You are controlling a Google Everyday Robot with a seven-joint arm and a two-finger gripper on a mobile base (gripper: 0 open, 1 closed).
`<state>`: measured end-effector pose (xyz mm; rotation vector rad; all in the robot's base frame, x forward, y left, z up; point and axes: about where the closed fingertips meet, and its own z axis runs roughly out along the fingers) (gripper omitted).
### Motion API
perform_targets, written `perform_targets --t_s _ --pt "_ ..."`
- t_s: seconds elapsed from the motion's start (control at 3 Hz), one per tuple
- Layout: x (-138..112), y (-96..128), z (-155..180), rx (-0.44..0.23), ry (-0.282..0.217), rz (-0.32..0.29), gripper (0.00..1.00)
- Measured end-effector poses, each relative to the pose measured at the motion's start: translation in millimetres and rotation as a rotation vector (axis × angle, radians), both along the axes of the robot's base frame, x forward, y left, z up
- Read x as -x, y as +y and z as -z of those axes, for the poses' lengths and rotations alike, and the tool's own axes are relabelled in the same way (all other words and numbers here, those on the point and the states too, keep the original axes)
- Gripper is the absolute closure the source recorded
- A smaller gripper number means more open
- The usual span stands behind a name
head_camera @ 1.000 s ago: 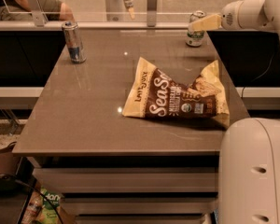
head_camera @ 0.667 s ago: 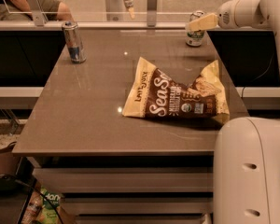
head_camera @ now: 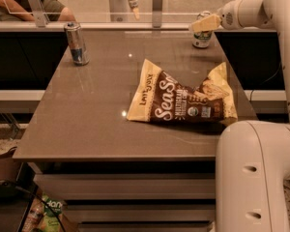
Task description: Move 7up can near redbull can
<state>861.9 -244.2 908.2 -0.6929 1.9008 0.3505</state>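
Observation:
The 7up can (head_camera: 202, 38) stands at the table's far right corner; it is short, white and green, and its top is partly covered. My gripper (head_camera: 203, 23) comes in from the right at the can's upper part, in front of its top. The redbull can (head_camera: 76, 43), tall and slim in silver and blue, stands upright at the far left corner, well apart from the 7up can.
A brown and yellow chip bag (head_camera: 183, 99) lies on the brown table (head_camera: 87, 124) right of centre. A glass partition (head_camera: 135, 4) runs along the far edge, with a person (head_camera: 24, 4) behind it. My arm's white base (head_camera: 253, 178) fills the lower right.
My gripper has moved slightly left in front of the 7up can's upper part. My arm's base has shifted in the foreground. Neither can has moved.

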Motion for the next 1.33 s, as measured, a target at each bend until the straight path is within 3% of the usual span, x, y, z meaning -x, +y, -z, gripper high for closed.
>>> perform_targets --t_s 1.0,1.33 --pt "-4.0 9.1 9.1 -0.002 0.012 -0.011 0.87" --pt "-5.3 12.0 12.0 -0.003 0.016 -0.015 1.0"
